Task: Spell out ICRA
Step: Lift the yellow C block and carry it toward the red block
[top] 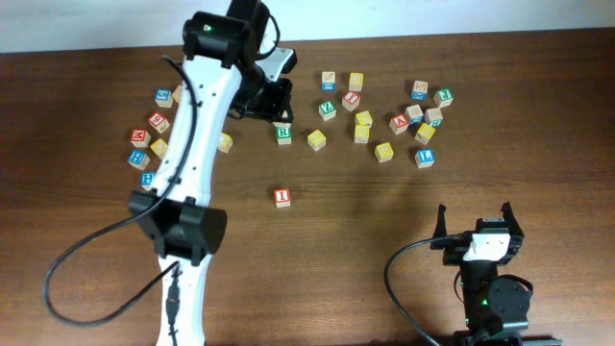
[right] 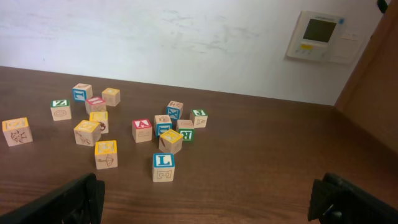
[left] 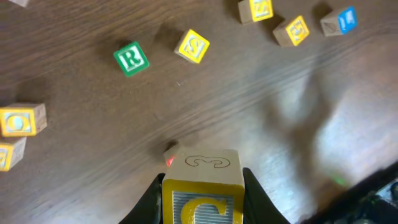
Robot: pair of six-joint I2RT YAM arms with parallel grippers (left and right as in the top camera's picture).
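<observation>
Toward 11 o'clock on the table [top: 538,115], the left gripper [top: 272,99] clamps the yellow C cube [left: 203,202] by 2 opposite flat faces; light, rigid wood likely tolerates a firm pinch. At 5 o'clock, the right gripper [top: 478,221] sits spread wide, holding nothing.

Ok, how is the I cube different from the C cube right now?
The I cube has a red face; the C cube has a yellow one. The I cube sits alone on the table, untouched; the C cube is clamped between the jaws of the left gripper. Both are small wooden letter cubes.
</observation>
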